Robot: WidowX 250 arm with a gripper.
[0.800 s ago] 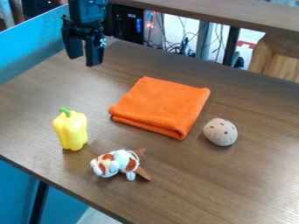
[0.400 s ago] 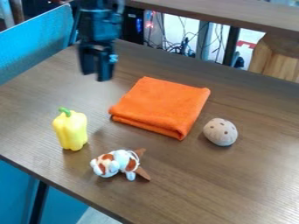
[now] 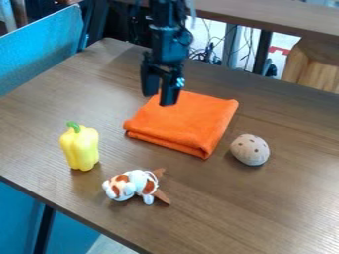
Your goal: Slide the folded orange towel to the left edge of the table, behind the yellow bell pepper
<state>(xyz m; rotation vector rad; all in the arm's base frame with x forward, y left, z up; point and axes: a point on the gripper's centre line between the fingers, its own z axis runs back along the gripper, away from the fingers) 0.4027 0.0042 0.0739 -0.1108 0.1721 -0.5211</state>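
Upon the middle of the brown, wood-grained tabletop (image 3: 285,198): one orange cloth (image 3: 189,121), folded into a squarish, flat pad. Colour, bright and even across the upper face, deeper along the side nearest the camera. Surface matte, soft-looking, faintly napped. Near edge thick and rounded, with stacked layers showing beneath the top one; corners blunt. Set askew to the view, one corner pointing toward the camera. Far left portion partly hidden behind the end effector.

Item: one end effector (image 3: 159,100), black, two-fingered, hanging downward over the cloth's far left part. Fingers parted, a modest gap between them, nothing gripped. Contact between fingertips and cloth: cannot be told from this angle.

Item: one toy bell pepper (image 3: 81,150), yellow, glossy, lobed, green stem uppermost; standing upright at the view's left, apart from the cloth.

Item: one small plush toy (image 3: 134,185), white with orange-brown patches, lying between the cloth and the near edge of the tabletop. A brown, pointed piece (image 3: 161,194) shows at its right side in the view.

Item: one rounded, egg-like object (image 3: 250,150), pale beige-brown with dark spots, resting just beside the cloth on the view's right, a dark shadow at its base.
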